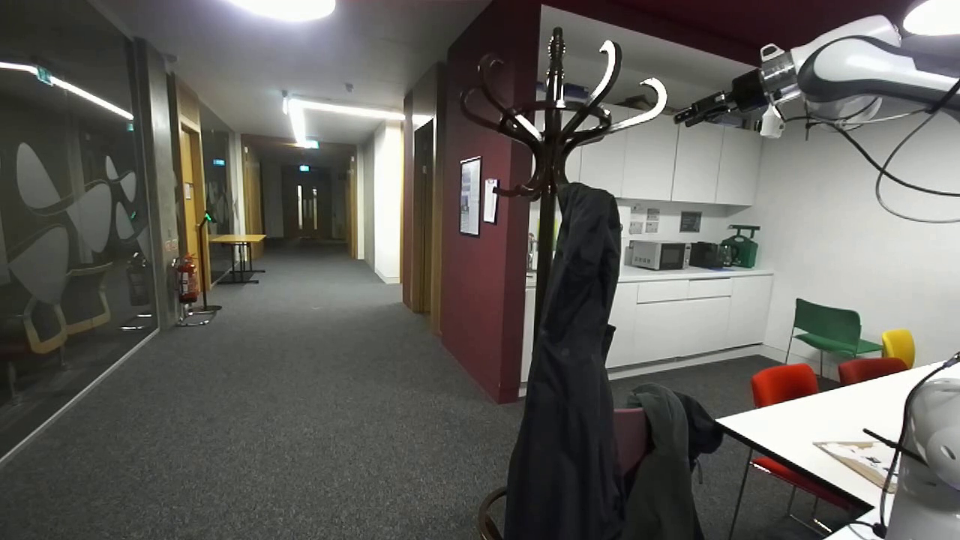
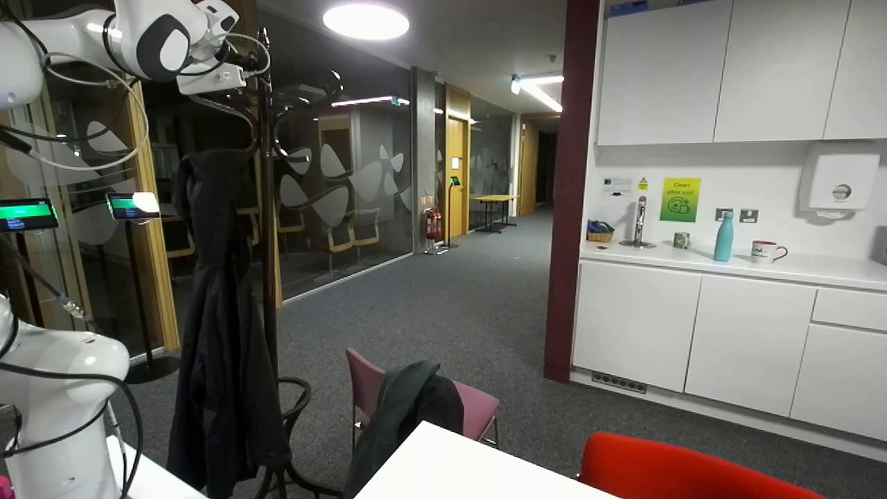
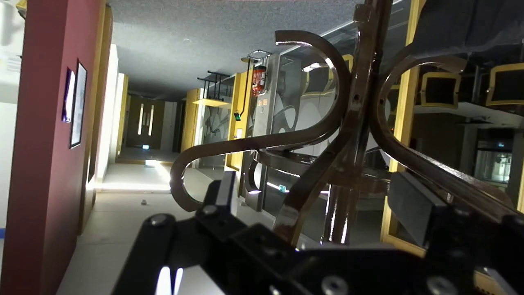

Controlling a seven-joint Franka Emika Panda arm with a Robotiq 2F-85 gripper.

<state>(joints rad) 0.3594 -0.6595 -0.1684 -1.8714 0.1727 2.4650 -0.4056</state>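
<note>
Coat stand (image 1: 550, 169), long axis upright

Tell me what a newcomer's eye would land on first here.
Probably the tall, dark coat stand, just right of the middle in an exterior view, with a long dark coat hanging from it. Next, perhaps, the open end effector, seen in front of the stand in the wrist view. The bright red chair at the white table also stands out, toward the lower right in an exterior view.
</note>
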